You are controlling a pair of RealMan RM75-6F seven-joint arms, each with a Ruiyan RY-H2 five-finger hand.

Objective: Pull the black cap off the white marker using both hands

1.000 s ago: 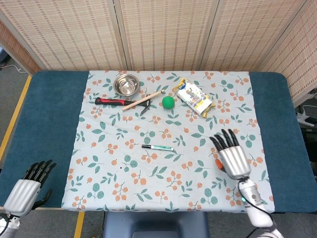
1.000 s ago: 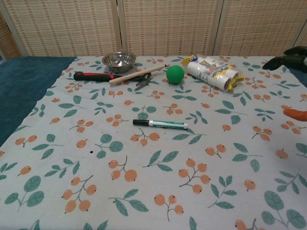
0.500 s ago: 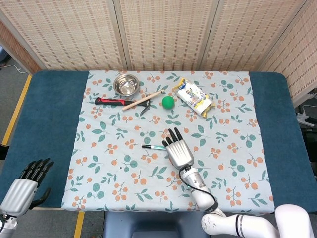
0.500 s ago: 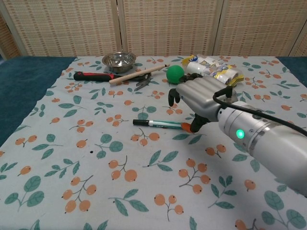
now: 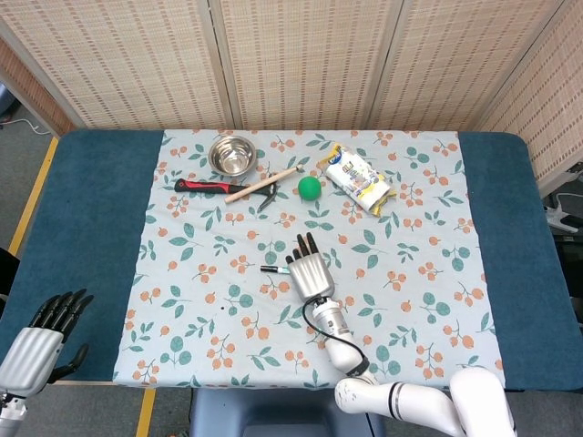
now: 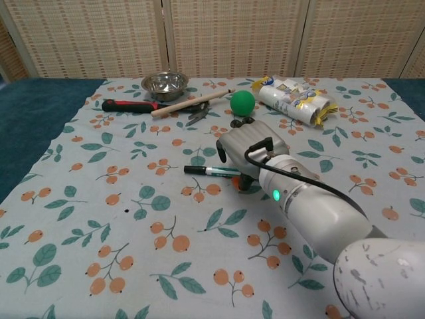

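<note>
The white marker (image 6: pixel 214 171) lies flat mid-cloth, its black cap (image 6: pixel 194 169) pointing left. In the head view only the marker's cap end (image 5: pixel 272 269) shows. My right hand (image 5: pixel 310 271) is spread over the marker's right half with fingers stretched forward, and I see no grip on it. From the chest, the right hand (image 6: pixel 251 147) shows its back, with the thumb down beside the marker's body. My left hand (image 5: pixel 41 339) hangs off the table's near left corner, fingers apart and holding nothing. It does not appear in the chest view.
At the back of the floral cloth (image 5: pixel 200 309) are a steel bowl (image 5: pixel 231 156), a red-handled tool (image 5: pixel 208 187), a wooden stick (image 5: pixel 261 185), a green ball (image 5: pixel 310 187) and a snack packet (image 5: pixel 359 179). My right forearm (image 6: pixel 319 212) crosses the near right.
My right hand swept from the table's right side leftward to the marker and now covers its right half. The left hand barely moved at the near left corner.
</note>
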